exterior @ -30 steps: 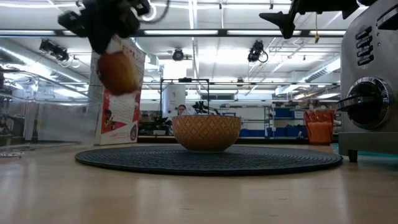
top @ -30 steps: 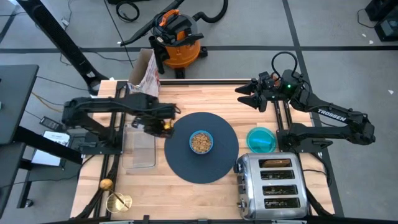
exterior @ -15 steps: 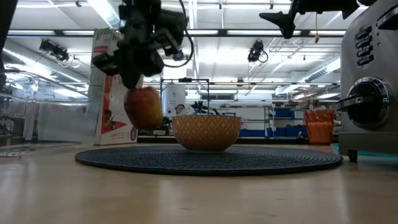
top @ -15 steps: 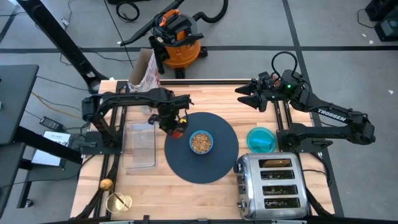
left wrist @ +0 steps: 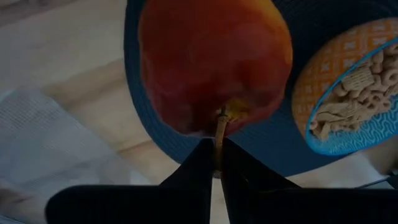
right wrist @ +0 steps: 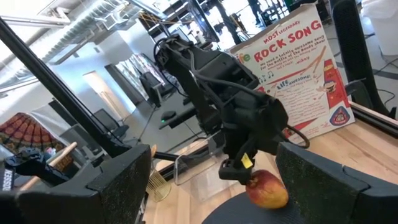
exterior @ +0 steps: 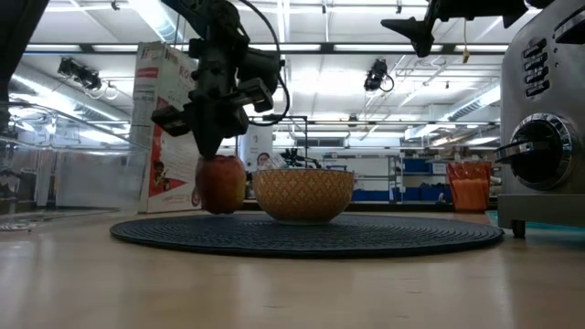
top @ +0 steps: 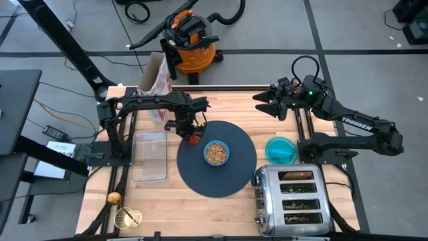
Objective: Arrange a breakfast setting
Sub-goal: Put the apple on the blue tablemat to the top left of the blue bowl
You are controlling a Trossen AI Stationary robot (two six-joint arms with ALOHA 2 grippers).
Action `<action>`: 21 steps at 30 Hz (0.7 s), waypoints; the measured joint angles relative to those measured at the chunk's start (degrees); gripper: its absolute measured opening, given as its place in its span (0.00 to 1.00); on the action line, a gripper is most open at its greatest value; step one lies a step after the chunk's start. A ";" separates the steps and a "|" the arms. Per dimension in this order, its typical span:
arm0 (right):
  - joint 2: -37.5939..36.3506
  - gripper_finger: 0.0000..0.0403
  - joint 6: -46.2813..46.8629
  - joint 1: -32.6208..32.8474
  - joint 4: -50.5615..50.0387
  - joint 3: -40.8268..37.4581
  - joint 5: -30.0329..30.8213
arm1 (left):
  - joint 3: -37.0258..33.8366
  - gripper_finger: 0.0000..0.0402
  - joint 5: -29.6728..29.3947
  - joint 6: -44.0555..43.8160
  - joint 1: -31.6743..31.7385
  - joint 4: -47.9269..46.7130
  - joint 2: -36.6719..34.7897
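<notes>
A red apple (top: 193, 139) hangs from my left gripper (top: 189, 131), which is shut on its stem low over the far-left edge of the dark slate-blue round mat (top: 221, 177). Whether the apple touches the mat (exterior: 302, 233) cannot be told. A small light-blue bowl (top: 216, 152) of cereal rests on the mat's middle, just right of the apple (exterior: 220, 183). A teal shallow dish (top: 281, 150) lies on the table right of the mat. My right gripper (top: 257, 102) waits open at the far right, raised. My left gripper pinches the apple's stem (left wrist: 218, 127) between its two fingertips (left wrist: 202, 158). The fingers come from above, pointing down. The apple (left wrist: 214, 62) hangs upright below them, beside the bowl (left wrist: 348, 99).
A toaster (top: 292, 199) stands at the near right. A cereal box (top: 155, 84) stands at the far left, with a clear container (top: 150, 156) in front of it. Two small gold-coloured things (top: 126, 215) lie at the near left corner.
My left gripper has carried the apple toward the table's right edge, from over the clear container to the mat's far-left edge, and gone down with it. The apple has stayed hanging below the shut fingers and is now low beside the bowl.
</notes>
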 joint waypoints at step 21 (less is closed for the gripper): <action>-0.02 0.86 0.43 0.02 -0.09 0.00 -0.63 | 0.42 0.06 3.08 0.89 -0.35 -0.73 -0.06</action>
